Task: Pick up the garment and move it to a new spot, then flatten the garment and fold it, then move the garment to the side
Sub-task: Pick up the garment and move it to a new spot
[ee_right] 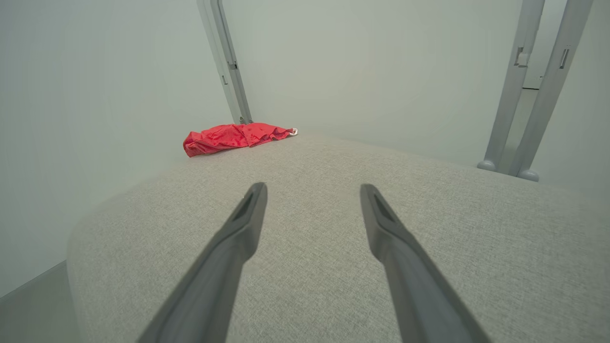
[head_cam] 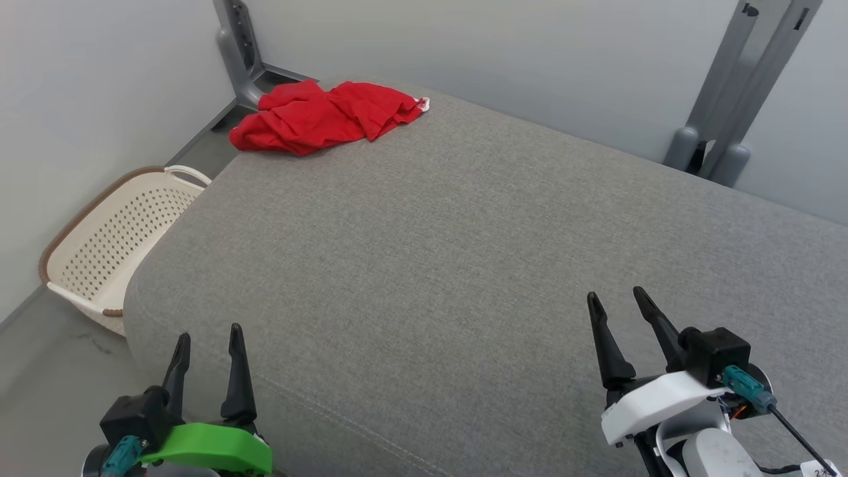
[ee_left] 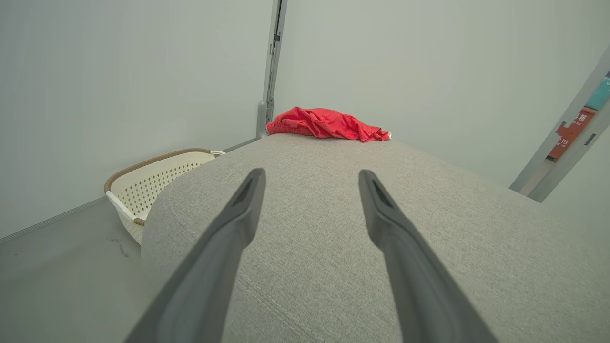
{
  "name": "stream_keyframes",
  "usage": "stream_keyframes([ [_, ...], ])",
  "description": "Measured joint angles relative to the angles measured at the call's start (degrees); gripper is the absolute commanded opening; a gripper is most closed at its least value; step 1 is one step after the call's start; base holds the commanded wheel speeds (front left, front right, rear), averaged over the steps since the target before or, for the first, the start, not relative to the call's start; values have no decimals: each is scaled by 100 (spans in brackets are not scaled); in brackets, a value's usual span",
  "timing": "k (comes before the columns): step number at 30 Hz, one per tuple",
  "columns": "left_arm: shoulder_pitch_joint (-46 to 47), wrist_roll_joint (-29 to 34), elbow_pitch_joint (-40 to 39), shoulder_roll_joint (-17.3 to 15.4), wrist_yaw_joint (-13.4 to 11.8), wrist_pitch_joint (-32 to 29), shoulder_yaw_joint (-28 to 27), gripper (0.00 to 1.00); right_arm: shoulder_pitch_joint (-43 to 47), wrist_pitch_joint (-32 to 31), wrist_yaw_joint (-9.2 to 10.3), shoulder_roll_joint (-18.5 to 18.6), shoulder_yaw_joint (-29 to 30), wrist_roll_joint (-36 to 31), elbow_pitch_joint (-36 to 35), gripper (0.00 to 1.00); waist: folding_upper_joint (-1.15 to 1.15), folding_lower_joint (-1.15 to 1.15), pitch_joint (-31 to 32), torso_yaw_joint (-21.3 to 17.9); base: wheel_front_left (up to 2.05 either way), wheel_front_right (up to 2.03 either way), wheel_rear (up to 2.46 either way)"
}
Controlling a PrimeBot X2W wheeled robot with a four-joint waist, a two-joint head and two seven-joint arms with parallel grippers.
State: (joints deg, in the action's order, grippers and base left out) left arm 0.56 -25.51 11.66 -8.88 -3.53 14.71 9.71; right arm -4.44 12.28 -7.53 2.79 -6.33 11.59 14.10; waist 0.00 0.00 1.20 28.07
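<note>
A: Where is the garment?

B: A crumpled red garment [head_cam: 324, 116] lies at eleven o'clock in the head view, on the far corner of a grey upholstered cushion [head_cam: 464, 265].

A: And the grippers?

B: The left gripper [head_cam: 209, 331] sits at seven o'clock, the right gripper [head_cam: 615, 293] at five o'clock. Both have jaws spread wide, holding nothing, well apart from the garment. A cream perforated basket [head_cam: 99, 252] stands on the floor [head_cam: 40, 371] at nine o'clock, beside the cushion.
</note>
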Motion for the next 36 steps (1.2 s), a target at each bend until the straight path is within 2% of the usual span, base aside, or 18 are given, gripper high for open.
stream_keyframes([
  [12, -31, -18, -16, 49, -10, 5, 21, 100, -44, -10, 0, 1, 2, -71, -36, 100, 0, 0, -128, 147, 0, 0, 0],
  [18, 32, -143, -52, 62, -7, 8, -80, 100, -186, -162, 0, -1, 60, -293, -379, 100, 0, 0, -356, 111, 0, 0, 0],
  [22, 429, -218, -142, -19, 43, 16, -276, 100, -452, -366, 0, -3, 70, -537, -703, 100, 0, 0, -643, 28, 0, 0, 0],
  [25, 923, -258, -168, -252, 110, 22, -456, 100, -682, -520, 0, -3, 87, -706, -967, 100, 0, 0, -903, -62, 0, 0, 0],
  [29, 1914, -264, -140, -799, 224, -215, -727, 100, -1027, -746, 0, -3, 86, -973, -1333, 100, 0, 0, -1302, -226, 0, 0, 0],
  [36, 3971, -332, 398, -1830, 506, -1234, -961, 100, -1527, -1136, 0, 0, 55, -1377, -2003, 100, 0, 0, -2026, -617, 0, 0, 0],
])
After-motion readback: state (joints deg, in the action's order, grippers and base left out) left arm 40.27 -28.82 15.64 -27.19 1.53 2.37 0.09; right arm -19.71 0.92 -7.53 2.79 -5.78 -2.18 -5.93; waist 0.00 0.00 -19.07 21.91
